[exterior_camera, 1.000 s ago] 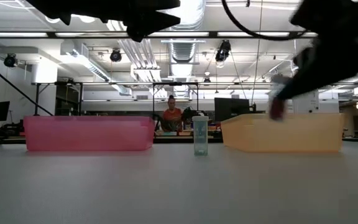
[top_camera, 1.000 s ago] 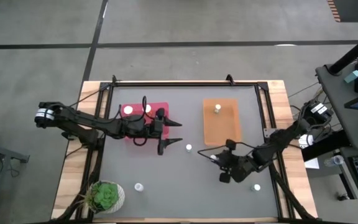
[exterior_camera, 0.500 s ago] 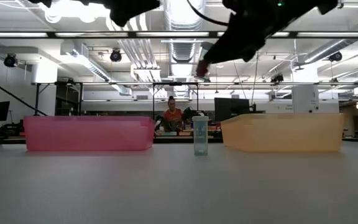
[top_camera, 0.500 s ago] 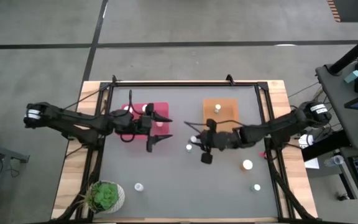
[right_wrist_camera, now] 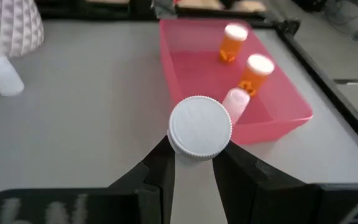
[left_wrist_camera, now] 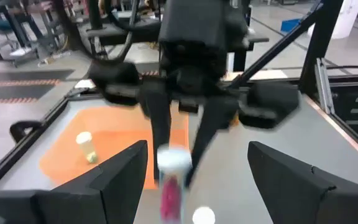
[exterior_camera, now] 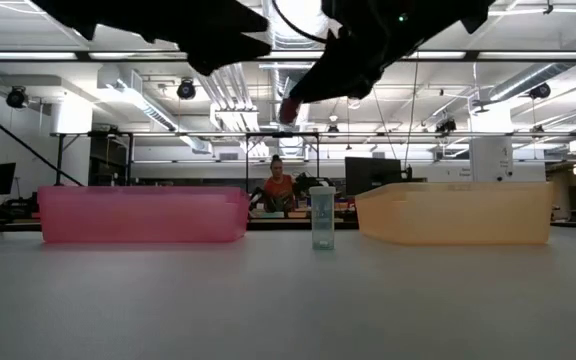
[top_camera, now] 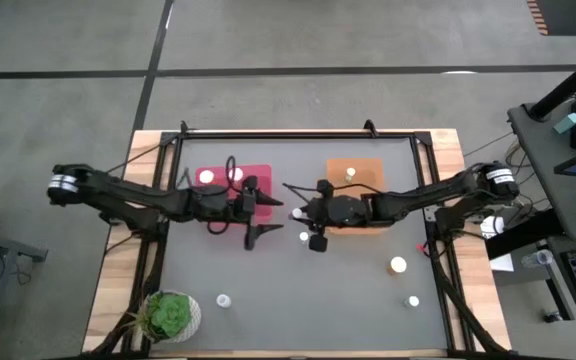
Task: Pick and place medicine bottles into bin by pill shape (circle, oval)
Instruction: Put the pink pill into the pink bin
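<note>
My right gripper (top_camera: 300, 208) is shut on a medicine bottle (right_wrist_camera: 200, 127) with a white cap and a pinkish body (left_wrist_camera: 169, 198). It hangs high over the table between the pink bin (top_camera: 230, 188) and the orange bin (top_camera: 360, 170). My left gripper (top_camera: 266, 217) stands open just left of it, over the pink bin's right edge, with nothing between its fingers. The pink bin holds two orange bottles (right_wrist_camera: 253, 73) and a pale one (right_wrist_camera: 235, 102). One bottle (top_camera: 350, 174) stands in the orange bin. My right gripper pinches the bottle between its two fingers (right_wrist_camera: 160, 171), just under the white cap (right_wrist_camera: 200, 129). The cap faces the wrist camera and hides the body there. The fingers come from the table's right side, slanting down. The bottle is lifted clear (exterior_camera: 290, 110).
Loose bottles stand on the table (top_camera: 304, 237), (top_camera: 398, 265), (top_camera: 412, 300), (top_camera: 223, 299). A white pot with a green plant (top_camera: 173, 315) sits at the near left corner. A person (exterior_camera: 277, 185) sits in the room behind.
My right gripper, shut on the bottle, has swung from the near right part of the table up and toward the left, past the orange bin's near edge, to the gap between the bins. It has turned to point toward my left gripper.
</note>
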Action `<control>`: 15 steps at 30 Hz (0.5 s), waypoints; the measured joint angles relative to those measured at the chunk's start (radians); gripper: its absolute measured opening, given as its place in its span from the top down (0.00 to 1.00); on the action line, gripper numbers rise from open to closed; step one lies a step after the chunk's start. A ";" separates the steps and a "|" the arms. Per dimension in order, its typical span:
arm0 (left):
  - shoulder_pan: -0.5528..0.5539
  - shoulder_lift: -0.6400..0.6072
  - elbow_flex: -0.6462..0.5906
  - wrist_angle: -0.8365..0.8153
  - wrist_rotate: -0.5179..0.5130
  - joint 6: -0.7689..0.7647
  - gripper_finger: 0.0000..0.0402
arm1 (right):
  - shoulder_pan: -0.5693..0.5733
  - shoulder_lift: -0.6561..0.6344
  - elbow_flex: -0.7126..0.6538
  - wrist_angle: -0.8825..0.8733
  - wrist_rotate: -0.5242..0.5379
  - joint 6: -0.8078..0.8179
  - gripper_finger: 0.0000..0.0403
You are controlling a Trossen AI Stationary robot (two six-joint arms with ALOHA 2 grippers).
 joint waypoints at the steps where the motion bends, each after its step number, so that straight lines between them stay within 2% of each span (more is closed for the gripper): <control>1: 0.000 0.028 0.005 0.023 0.000 0.006 0.35 | 0.000 0.009 0.010 -0.027 -0.002 -0.002 0.78; 6: 0.002 0.133 0.006 0.125 0.000 0.025 0.35 | 0.000 0.043 0.046 -0.092 0.002 0.003 0.78; 15: 0.020 0.204 0.014 0.133 0.001 0.034 0.35 | 0.000 0.045 0.047 -0.085 0.002 0.008 0.78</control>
